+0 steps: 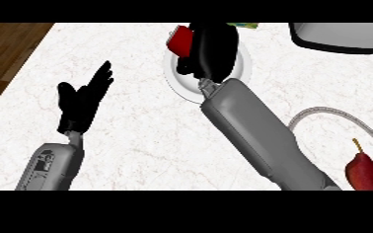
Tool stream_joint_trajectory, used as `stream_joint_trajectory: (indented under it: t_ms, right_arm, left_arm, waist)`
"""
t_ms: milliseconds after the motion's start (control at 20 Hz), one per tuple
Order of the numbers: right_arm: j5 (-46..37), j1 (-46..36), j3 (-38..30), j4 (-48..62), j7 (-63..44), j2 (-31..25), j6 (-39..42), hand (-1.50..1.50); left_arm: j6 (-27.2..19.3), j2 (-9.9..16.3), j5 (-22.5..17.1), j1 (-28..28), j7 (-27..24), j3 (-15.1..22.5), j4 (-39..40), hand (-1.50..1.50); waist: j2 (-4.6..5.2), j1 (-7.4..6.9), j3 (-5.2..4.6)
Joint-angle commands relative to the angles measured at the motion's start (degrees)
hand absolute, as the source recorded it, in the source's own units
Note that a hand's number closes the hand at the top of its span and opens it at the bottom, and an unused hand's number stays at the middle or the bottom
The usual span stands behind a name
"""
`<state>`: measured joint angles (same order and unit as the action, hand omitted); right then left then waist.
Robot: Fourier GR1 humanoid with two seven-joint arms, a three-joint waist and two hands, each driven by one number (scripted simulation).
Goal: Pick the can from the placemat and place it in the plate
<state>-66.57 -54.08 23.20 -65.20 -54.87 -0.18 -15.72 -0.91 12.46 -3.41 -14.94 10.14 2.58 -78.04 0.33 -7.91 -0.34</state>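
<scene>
A red can (pixel 180 40) shows at the upper middle, over the far left part of the white plate (pixel 177 82). My right hand (pixel 212 49) is curled round the can from its right side and hides most of it. The right forearm crosses the plate's near edge. I cannot tell whether the can touches the plate. My left hand (pixel 84 101) rests at the left over the marble counter, fingers straight and pointing up, holding nothing. A sliver of green placemat (pixel 244 25) peeks out at the top behind the right hand.
A dark-rimmed grey basin or pan (pixel 331 37) sits at the top right. A red pear-like fruit (pixel 358 172) lies at the lower right beside a curved grey rim (pixel 320 112). Brown wood floor (pixel 18 44) shows beyond the counter's left edge.
</scene>
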Motion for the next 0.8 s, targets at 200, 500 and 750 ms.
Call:
stream_joint_trajectory:
  t_ms: [200, 500, 750]
  right_arm:
    - [-1.83, -5.61, 7.73, 6.30, -22.00, 0.16, -11.14, 1.50]
    - [-2.18, -5.03, 8.09, 9.94, -24.64, 0.15, -14.34, 1.50]
    - [-0.68, -0.88, 7.71, 16.16, -20.33, 0.14, -15.72, 1.50]
  left_arm:
    - [-1.29, -1.08, 1.13, -0.31, -1.92, -0.03, 1.84, 0.00]
    - [-1.87, -1.42, 0.93, 0.63, -0.92, -0.40, 1.26, 0.00]
    - [0.98, 2.08, -1.48, 1.81, -3.43, -4.31, 2.15, 0.00]
  waist:
    - [0.39, 1.92, 0.18]
    - [0.19, 3.54, 0.27]
    - [0.26, 5.11, 0.28]
